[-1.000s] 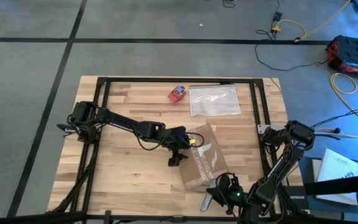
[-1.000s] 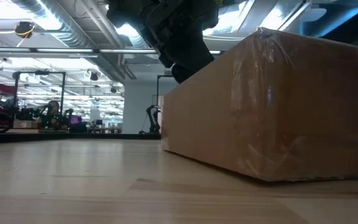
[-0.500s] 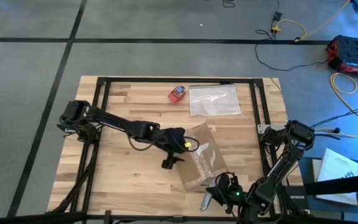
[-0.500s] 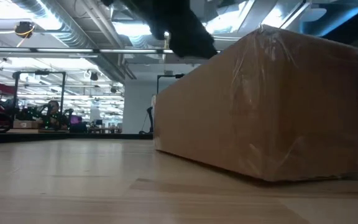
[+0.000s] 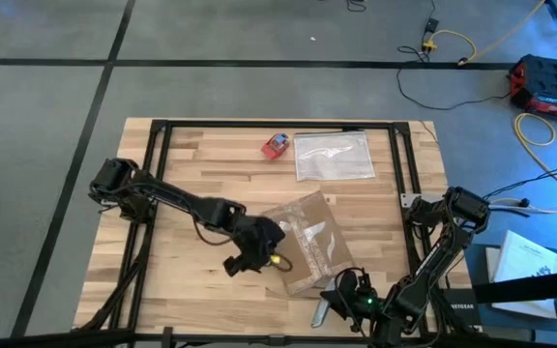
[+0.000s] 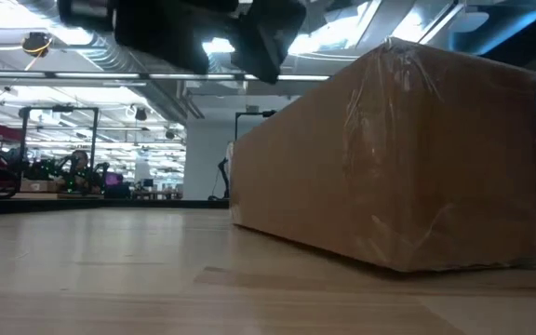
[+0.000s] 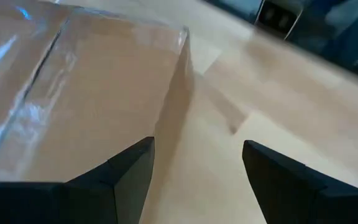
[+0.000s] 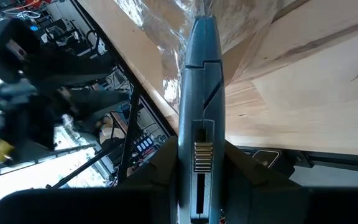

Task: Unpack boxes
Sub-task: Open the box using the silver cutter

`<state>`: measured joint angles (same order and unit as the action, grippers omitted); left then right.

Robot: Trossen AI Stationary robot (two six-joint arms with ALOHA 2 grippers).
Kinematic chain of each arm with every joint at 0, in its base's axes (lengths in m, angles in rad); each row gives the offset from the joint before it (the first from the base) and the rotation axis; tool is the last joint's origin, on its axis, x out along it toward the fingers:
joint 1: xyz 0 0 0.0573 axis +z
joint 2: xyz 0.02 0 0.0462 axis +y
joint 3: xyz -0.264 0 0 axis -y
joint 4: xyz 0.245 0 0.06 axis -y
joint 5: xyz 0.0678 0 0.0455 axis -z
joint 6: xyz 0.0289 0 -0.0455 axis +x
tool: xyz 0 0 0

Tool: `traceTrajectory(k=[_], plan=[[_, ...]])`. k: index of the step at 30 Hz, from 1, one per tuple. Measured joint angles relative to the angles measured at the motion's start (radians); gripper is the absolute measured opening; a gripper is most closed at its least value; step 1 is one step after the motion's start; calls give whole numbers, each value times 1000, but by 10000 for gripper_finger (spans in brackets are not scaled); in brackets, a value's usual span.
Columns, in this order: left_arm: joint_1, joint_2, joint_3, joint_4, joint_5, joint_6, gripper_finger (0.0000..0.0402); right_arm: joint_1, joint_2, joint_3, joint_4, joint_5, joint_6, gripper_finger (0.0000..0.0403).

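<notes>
The cardboard box (image 5: pixel 307 241) lies mid-table, right of centre; the left gripper (image 7: pixel 194 163) hovers with fingers spread at its left edge, while the right gripper (image 5: pixel 341 293) clamps a grey tool (image 8: pixel 199 106) by the near edge.

A grey floor (image 5: pixel 46 116) crossed by dark seams is seen around the wooden table (image 5: pixel 191 164). Beyond the table's far right corner, yellow and black cables (image 5: pixel 453 48) are laid beside a red case (image 5: pixel 549 85). Ceiling ducts (image 6: pixel 82 42) and bright lights are seen overhead.
</notes>
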<state>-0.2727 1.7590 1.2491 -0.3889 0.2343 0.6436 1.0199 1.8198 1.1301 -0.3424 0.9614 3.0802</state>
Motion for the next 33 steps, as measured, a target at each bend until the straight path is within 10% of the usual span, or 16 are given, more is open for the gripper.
traceTrajectory(k=[10, 33], plan=[[-74, 72, 1, 118, -330, 184, 234, 0, 0, 0, 2, 9, 2, 61], [-83, 137, 2, 298, -338, 115, 234, -1, 0, 0, 10, 24, 5, 61]])
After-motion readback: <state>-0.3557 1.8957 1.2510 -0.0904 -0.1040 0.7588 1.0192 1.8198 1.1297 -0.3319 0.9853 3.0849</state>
